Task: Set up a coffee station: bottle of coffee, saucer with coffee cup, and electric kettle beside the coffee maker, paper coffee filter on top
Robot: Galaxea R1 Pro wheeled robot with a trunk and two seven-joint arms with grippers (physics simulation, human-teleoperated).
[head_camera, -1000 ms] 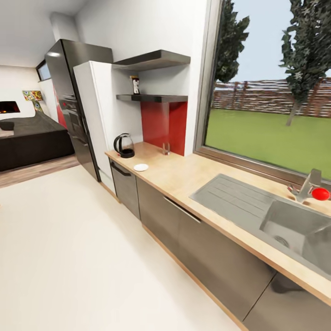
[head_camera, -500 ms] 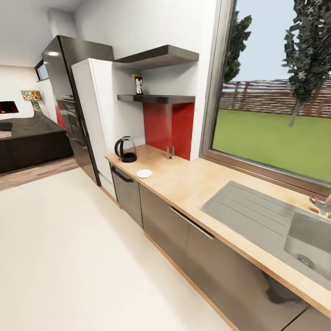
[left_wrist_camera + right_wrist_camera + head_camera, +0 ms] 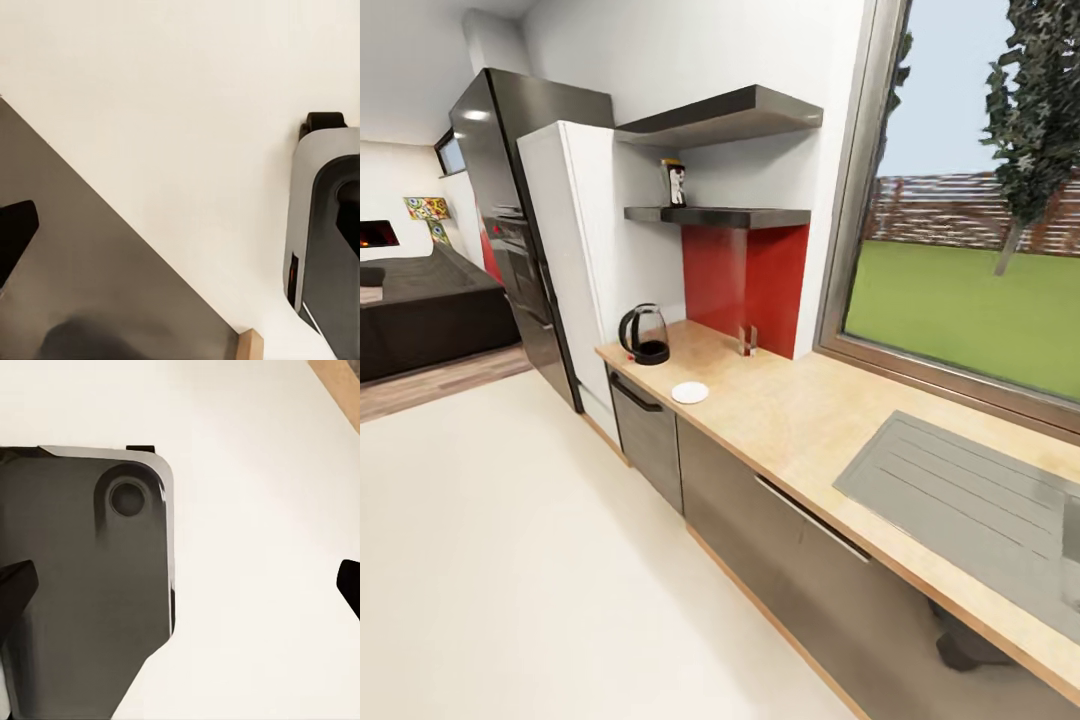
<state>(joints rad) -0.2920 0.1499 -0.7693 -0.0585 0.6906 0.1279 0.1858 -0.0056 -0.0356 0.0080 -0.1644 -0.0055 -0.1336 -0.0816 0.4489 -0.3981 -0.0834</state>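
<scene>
The bottle of coffee (image 3: pixel 676 184) stands on the lower dark kitchen shelf (image 3: pixel 720 215) beside the white fridge. Under it, the electric kettle (image 3: pixel 645 335) sits at the far end of the wood-grain kitchen countertop (image 3: pixel 810 420). The white saucer (image 3: pixel 690 392) lies near the counter's front edge, just this side of the kettle, with nothing on it. The coffee maker, coffee cup and paper filter are out of view. My left gripper (image 3: pixel 180 225) and right gripper (image 3: pixel 180 585) both hang open over the cream floor, holding nothing.
A small drinking glass (image 3: pixel 747 340) stands against the red backsplash. The grey sink drainboard (image 3: pixel 970 495) is inset at the counter's near right. A white fridge (image 3: pixel 570 260) and a tall dark oven unit (image 3: pixel 510 220) close off the counter's far end. Open floor (image 3: pixel 510 560) lies to the left.
The whole head view has shifted: the camera moved along the counter toward the shelf end, and the sink basin and tap slid out at right. Kettle, saucer and bottle stay put.
</scene>
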